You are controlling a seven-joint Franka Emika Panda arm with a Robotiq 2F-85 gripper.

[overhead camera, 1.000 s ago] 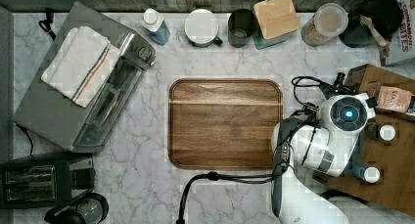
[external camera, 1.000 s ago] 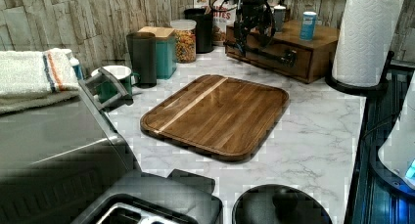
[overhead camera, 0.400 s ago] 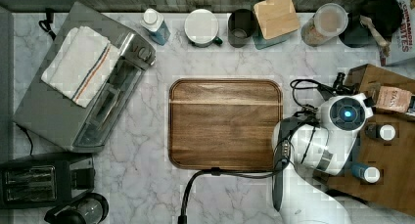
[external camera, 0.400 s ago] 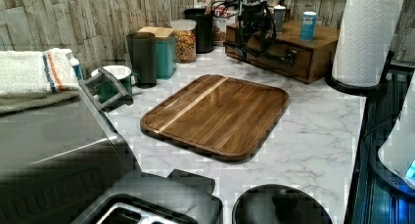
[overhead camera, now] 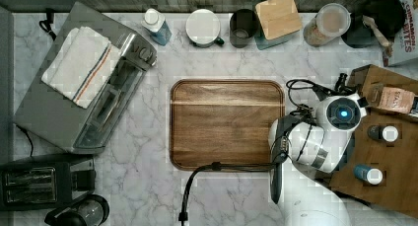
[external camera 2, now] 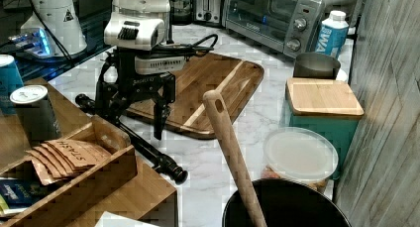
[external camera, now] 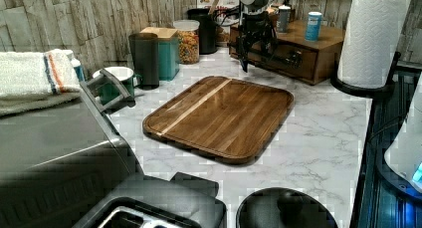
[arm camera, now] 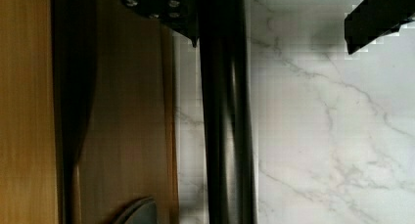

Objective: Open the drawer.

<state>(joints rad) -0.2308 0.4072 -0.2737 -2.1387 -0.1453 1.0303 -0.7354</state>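
Note:
The drawer [external camera: 308, 63] is the front of a brown wooden cabinet [overhead camera: 394, 152] at the top view's right. Its long black bar handle [external camera 2: 143, 145] runs along the front just above the marble counter, and shows close up as the handle [arm camera: 226, 116] in the wrist view. My gripper [external camera 2: 132, 125] hangs open over the handle. One finger [external camera 2: 158, 120] is on the counter side and the other finger [external camera 2: 105, 105] is on the drawer side, so the bar lies between them untouched. The left view shows the gripper [external camera: 256, 57] down at handle height.
A wooden cutting board [overhead camera: 226, 123] lies on the counter next to the arm [overhead camera: 340, 112]. Jars [overhead camera: 382, 133] and a box of tea packets [external camera 2: 69, 160] sit on the cabinet top. Canisters line the back wall, a paper towel roll [external camera: 373, 36] stands beside the cabinet, and a toaster oven [overhead camera: 84, 83] is far off.
The gripper has come down in front of the drawer, from above the cabinet top to handle height. Its fingers now straddle the bar.

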